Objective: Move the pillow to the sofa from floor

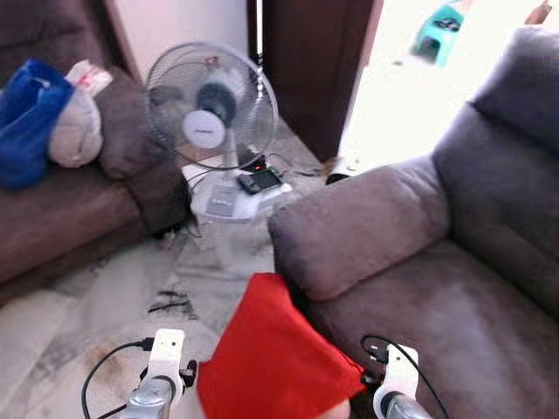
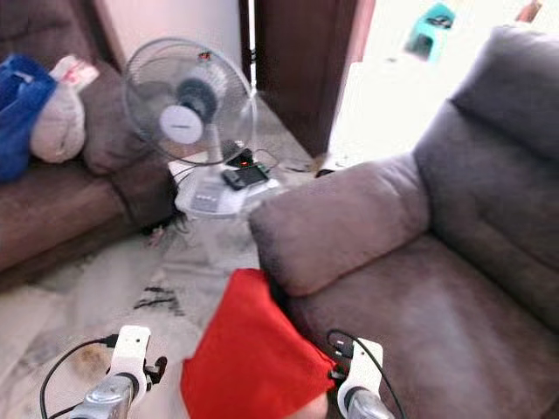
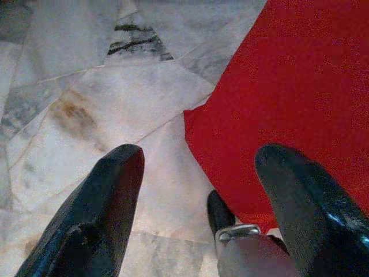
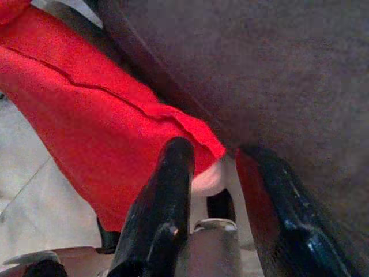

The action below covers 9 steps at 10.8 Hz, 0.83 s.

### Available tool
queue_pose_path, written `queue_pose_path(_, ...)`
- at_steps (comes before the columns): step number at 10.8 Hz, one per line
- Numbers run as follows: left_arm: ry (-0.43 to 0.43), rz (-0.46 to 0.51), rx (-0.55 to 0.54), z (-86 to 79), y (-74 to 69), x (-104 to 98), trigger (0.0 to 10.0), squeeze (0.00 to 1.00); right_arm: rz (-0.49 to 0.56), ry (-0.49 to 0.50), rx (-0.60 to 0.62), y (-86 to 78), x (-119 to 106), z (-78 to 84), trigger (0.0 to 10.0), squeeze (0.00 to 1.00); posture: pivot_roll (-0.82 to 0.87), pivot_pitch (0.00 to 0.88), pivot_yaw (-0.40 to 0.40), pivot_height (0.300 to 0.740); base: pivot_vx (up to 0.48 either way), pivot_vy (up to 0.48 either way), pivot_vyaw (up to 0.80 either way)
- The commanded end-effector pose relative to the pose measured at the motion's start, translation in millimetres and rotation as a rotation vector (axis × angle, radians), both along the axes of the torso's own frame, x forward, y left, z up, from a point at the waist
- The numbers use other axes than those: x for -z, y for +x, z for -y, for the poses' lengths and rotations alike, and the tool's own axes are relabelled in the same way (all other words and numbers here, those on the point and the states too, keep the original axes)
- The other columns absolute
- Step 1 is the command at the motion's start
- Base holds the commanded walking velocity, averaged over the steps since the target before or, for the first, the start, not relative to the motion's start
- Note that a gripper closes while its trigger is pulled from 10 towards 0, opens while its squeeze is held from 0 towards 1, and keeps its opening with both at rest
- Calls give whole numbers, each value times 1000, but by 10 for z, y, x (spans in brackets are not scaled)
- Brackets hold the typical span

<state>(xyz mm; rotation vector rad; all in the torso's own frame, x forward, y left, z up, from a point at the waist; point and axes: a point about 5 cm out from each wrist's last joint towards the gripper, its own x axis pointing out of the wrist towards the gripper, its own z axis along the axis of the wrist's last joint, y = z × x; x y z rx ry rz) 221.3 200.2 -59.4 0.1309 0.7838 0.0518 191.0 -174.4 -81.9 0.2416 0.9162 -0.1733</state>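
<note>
The red pillow (image 1: 275,362) is between my two arms right now, low and close in front of me, resting on the floor (image 1: 113,297) and pressed against the front of the sofa (image 1: 419,288) on my right. My right gripper (image 4: 222,173) has its fingers a bit apart with the pillow's seamed corner tucked between them, but that's not an actual pinch yet, and it's squeezed right against the sofa's grey fabric. My left gripper (image 3: 196,173) is spread wide with nothing in it; the pillow's edge just sits beside one finger, over the marble tiles. My guess is neither side is carrying it yet, so the weight rests on the floor.

What's in the way: the fat armrest (image 1: 358,223) is directly above and beyond the pillow, so I reckon I need to lift and swing right to reach the seat cushion. Further off on the left there's a standing fan (image 1: 210,109) with a phone (image 1: 259,182) on its base, loose cables (image 1: 170,304) on the tiles, and another couch (image 1: 61,209) with a blue bag (image 1: 26,118) on it, all well apart from me
</note>
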Motion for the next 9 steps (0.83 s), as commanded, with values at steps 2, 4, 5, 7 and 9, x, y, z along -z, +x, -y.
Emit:
queue_pose_path(2,25,27,4,-18,26,-27,10000,0,51,-1,28,3,-28,138,10000,0,30,22,-34,740,0,0,0)
queue_pose_path(4,23,27,-2,-4,25,-23,10000,0,59,-1,33,-21,-31,222,10000,0,26,7,-38,740,0,0,0)
queue_pose_path(5,21,28,-1,8,22,-20,10000,0,53,-17,38,-28,-30,246,10000,0,31,0,-40,740,0,0,0)
queue_pose_path(7,25,30,4,20,13,-14,10000,0,78,-11,24,15,-56,244,10000,0,25,0,-41,740,0,0,0)
queue_pose_path(9,27,27,11,27,8,-10,10000,0,66,-27,8,29,-62,257,10000,0,22,0,-41,740,0,0,0)
